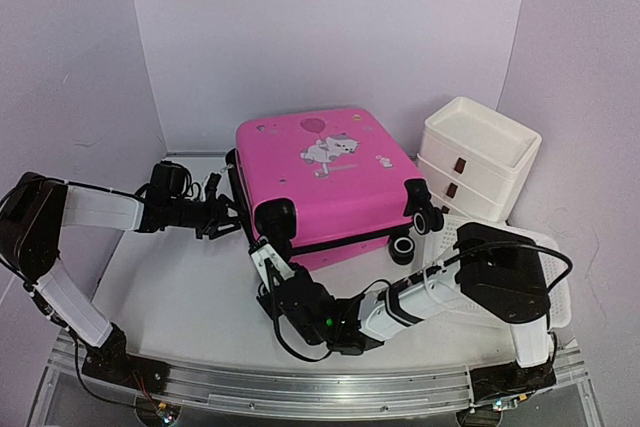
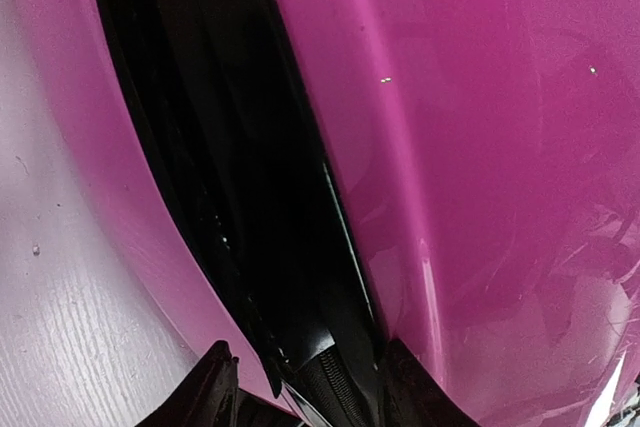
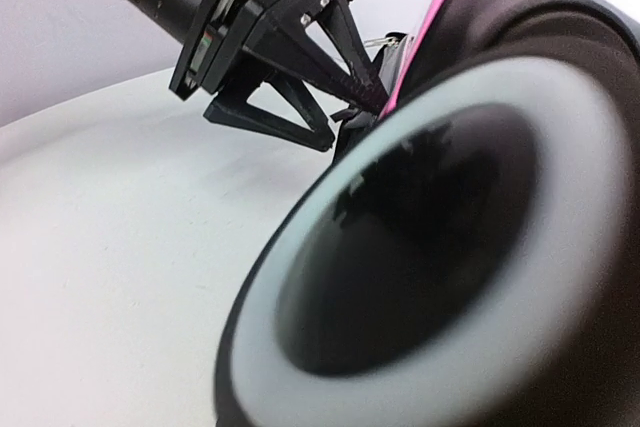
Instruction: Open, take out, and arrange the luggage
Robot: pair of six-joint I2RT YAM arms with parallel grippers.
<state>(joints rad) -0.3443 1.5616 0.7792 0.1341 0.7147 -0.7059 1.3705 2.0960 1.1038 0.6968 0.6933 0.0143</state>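
Top external view gives you the luggage (image 1: 325, 172) lying flat at mid-table (image 1: 170, 287), print side up. Its wheeled end faces near and its long axis runs near to far, skewed a little to the left. A white drawer stack (image 1: 478, 152) stands just beside its far right corner.

The relation that matters is at the left side of the case. The left gripper (image 1: 222, 213) points right, square into the zip band (image 2: 250, 197), which runs near to far across its reach. In the left wrist view the two fingertips (image 2: 215, 387) sit narrowly apart with the band between them. You cannot tell whether they pinch a pull or only straddle the seam.

The right gripper (image 1: 268, 265) is low at the near left corner, up against the black wheel (image 3: 420, 247) that fills its own camera, with its jaws shut. Both arms are at the shell, but the left is the one on the zip.

The shell is glossy hot pink and the case looks closed, though the seam may be slightly parted on the left.
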